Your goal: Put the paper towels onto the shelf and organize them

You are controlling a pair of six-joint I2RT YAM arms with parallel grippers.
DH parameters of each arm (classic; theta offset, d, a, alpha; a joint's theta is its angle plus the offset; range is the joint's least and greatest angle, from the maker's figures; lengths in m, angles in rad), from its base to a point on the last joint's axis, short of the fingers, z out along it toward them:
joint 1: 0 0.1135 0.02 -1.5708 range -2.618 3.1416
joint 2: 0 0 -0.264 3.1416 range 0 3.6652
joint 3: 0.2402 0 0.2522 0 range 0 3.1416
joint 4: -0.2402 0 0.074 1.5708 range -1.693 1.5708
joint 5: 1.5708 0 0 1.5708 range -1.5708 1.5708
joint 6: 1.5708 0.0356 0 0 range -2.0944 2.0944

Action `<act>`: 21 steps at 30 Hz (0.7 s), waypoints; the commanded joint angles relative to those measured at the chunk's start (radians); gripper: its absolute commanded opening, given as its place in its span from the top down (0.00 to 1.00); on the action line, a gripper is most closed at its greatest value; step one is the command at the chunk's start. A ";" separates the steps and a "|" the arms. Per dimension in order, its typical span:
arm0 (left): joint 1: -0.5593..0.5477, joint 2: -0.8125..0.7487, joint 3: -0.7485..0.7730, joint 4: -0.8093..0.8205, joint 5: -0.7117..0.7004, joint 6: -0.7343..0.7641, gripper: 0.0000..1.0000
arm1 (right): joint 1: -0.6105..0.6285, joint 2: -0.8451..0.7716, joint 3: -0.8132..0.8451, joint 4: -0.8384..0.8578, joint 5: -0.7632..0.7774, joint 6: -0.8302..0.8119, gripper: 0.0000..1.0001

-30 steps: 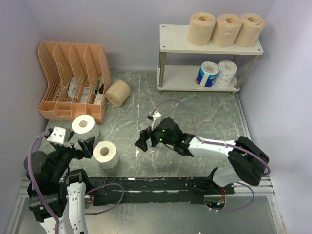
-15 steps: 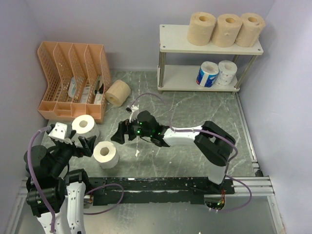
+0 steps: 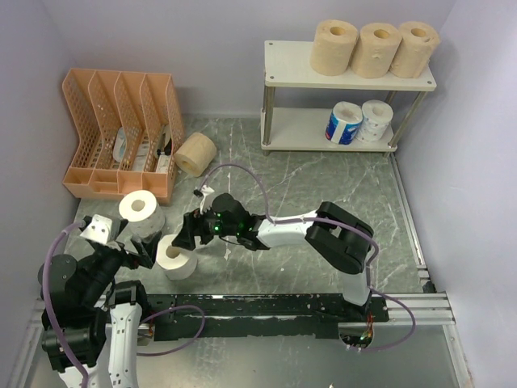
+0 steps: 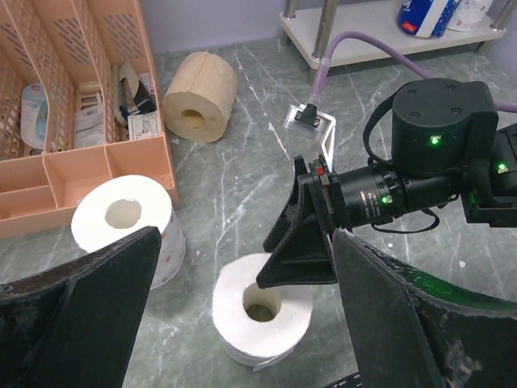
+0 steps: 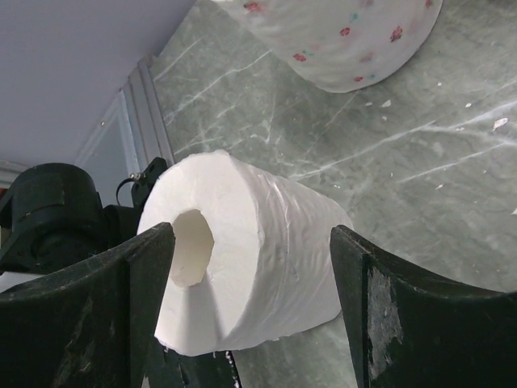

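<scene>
A plain white paper towel roll [image 3: 176,256] stands upright on the table near the front left. My right gripper [image 3: 187,234] is open right at this roll, one finger over its top edge. In the right wrist view the roll [image 5: 266,267] shows between the spread fingers [image 5: 81,323], not gripped. My left gripper [image 3: 137,245] is open and empty just left of the roll [image 4: 262,311]. A dotted white roll [image 3: 141,210] stands and a tan roll [image 3: 196,153] lies on its side further back. The shelf [image 3: 291,77] holds three tan rolls on top and a blue-and-white roll [image 3: 344,123] and a dotted roll below.
An orange slotted file organizer [image 3: 121,133] with small items stands at the back left, close to the tan roll. The right arm's purple cable [image 3: 266,182] arcs over the middle of the table. Walls close in on both sides.
My right arm has swept left across the table, from the middle to the plain white roll. My left gripper has shifted slightly and stays open.
</scene>
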 commanded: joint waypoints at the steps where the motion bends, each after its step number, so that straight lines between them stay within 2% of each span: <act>1: -0.011 -0.024 0.000 0.024 -0.017 -0.012 0.01 | 0.017 0.025 0.026 -0.011 0.018 -0.003 0.24; 5: -0.010 -0.032 -0.001 0.023 -0.026 -0.015 0.01 | 0.020 0.032 0.042 -0.054 0.023 -0.025 0.29; 7: -0.011 -0.034 0.000 0.024 -0.029 -0.018 0.01 | 0.020 0.032 0.045 -0.070 0.023 -0.036 0.36; 8: -0.011 -0.035 -0.001 0.025 -0.031 -0.018 0.01 | 0.021 0.035 0.049 -0.078 0.020 -0.048 0.44; 13: -0.011 -0.036 0.001 0.024 -0.035 -0.020 0.01 | 0.021 0.048 0.072 -0.131 -0.014 -0.063 1.00; 17: -0.011 -0.038 0.001 0.023 -0.038 -0.020 0.01 | 0.020 0.008 0.072 -0.160 -0.002 -0.020 1.00; 21: -0.007 -0.047 0.002 0.022 -0.055 -0.026 0.01 | 0.008 -0.116 0.088 -0.271 0.075 0.011 1.00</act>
